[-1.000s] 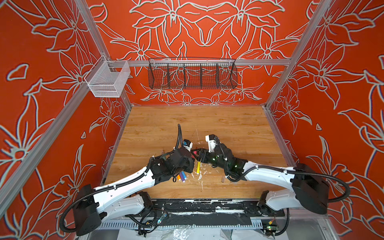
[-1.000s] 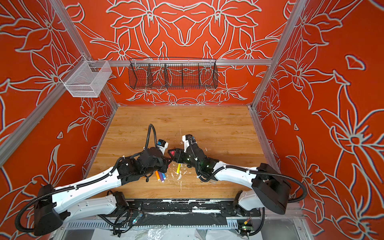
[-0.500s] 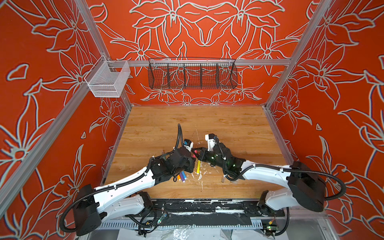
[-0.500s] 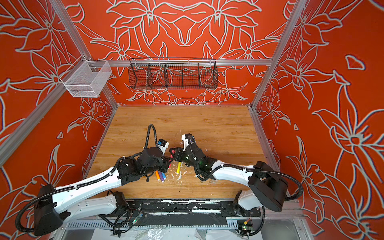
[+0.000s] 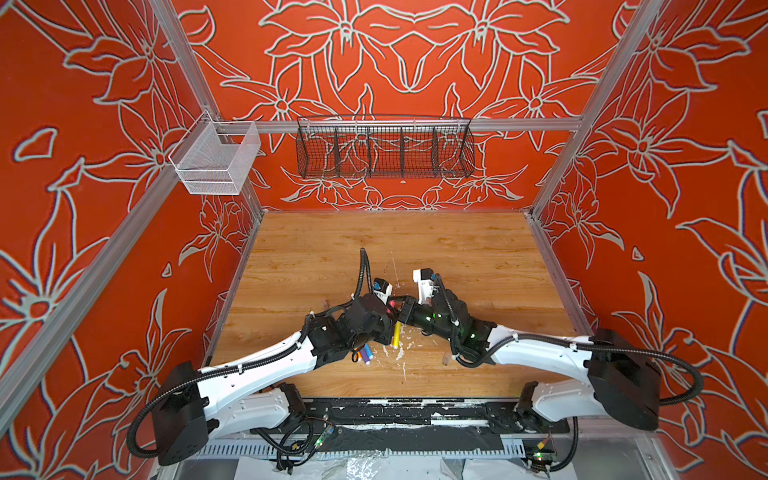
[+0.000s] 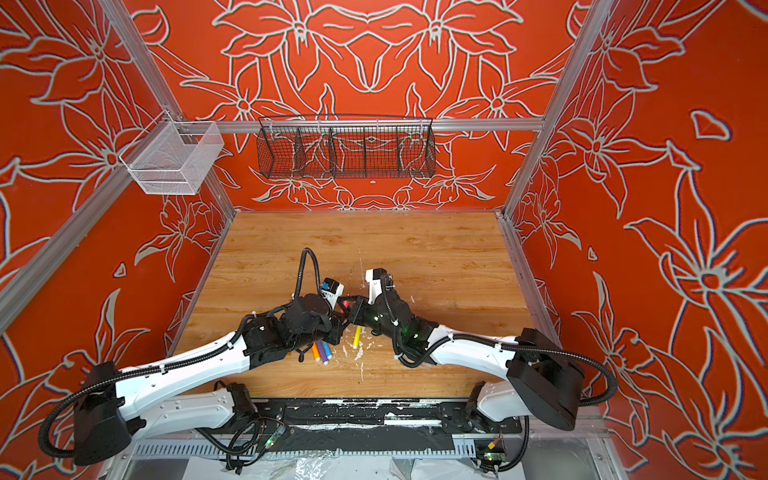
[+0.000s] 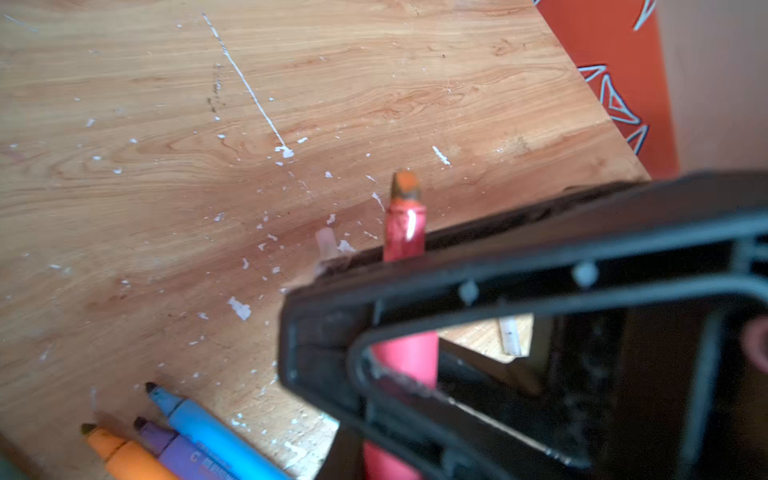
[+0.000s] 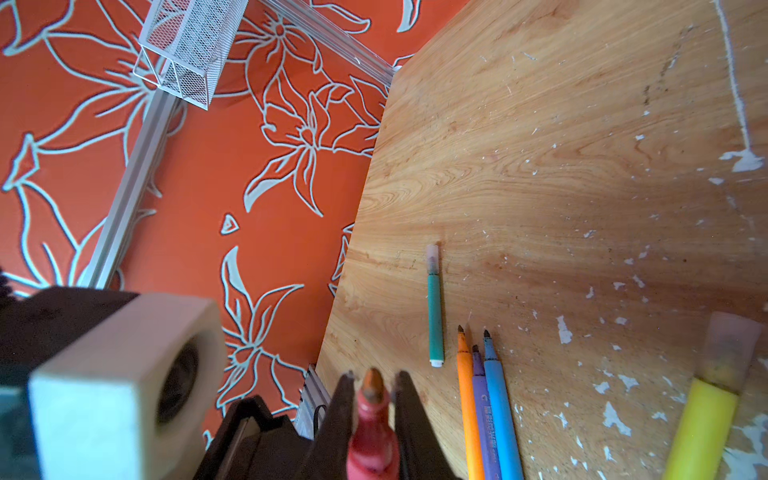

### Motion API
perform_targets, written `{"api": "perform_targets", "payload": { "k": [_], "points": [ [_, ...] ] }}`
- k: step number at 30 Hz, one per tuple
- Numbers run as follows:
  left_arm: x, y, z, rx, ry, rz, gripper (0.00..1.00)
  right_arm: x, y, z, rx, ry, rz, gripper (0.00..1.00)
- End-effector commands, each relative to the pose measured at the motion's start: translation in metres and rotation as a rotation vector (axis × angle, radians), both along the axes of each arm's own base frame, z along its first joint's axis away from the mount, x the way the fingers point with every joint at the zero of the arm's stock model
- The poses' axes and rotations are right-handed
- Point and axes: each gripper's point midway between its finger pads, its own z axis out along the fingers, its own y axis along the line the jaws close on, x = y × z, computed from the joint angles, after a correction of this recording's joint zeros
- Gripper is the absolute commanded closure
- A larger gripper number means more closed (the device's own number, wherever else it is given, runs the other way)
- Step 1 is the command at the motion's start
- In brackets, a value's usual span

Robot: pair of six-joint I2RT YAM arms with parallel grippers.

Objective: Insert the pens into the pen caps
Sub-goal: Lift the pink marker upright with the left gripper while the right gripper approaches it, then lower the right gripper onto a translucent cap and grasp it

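My left gripper (image 7: pixel 386 451) is shut on the barrel of a pink-red pen (image 7: pixel 405 232), held above the table with its bare tip pointing away. My right gripper (image 8: pixel 372 388) meets it head-on at mid-table, its fingers (image 8: pixel 343 399) closed on either side of the same pen's neck (image 8: pixel 372 432). Orange (image 8: pixel 467 415), purple (image 8: pixel 484 419) and blue (image 8: pixel 500 415) pens lie side by side, uncapped. A green pen (image 8: pixel 434 316) and a yellow pen (image 5: pixel 397 334) lie capped. Two loose clear pen caps (image 7: pixel 326 245) (image 7: pixel 510 336) rest on the wood.
The wooden table (image 5: pixel 457 249) is speckled with white flecks around the pens. A white mesh basket (image 5: pixel 216 160) hangs on the left wall and a black wire basket (image 5: pixel 384 151) on the back wall. Aluminium rails edge the table.
The right gripper's jaws have closed around the front of the pink-red pen. Both arms have stayed nearly where they were, heads together at mid-table.
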Motion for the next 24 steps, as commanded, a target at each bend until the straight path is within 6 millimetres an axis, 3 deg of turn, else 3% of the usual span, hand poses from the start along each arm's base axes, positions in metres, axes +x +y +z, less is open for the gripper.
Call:
{"api": "perform_targets", "payload": {
  "k": [1,4,11,18,24],
  "points": [
    [0.005,0.004,-0.009,0.027,0.008,0.035,1.00,-0.005,-0.024,0.001,-0.053,-0.017,-0.055,0.67],
    [0.005,0.006,-0.014,0.026,0.023,0.045,1.00,-0.013,-0.063,-0.021,-0.217,0.025,-0.127,0.57],
    [0.008,0.000,-0.021,0.012,0.061,0.033,1.00,-0.044,-0.135,-0.061,-0.506,0.122,-0.171,0.56],
    [0.008,0.003,-0.035,0.056,0.081,0.038,1.00,-0.067,-0.160,-0.087,-0.732,0.228,-0.103,0.55],
    [0.010,0.005,-0.040,0.088,0.081,0.043,1.00,-0.082,-0.165,-0.107,-0.895,0.315,-0.042,0.55]
  ]
}}
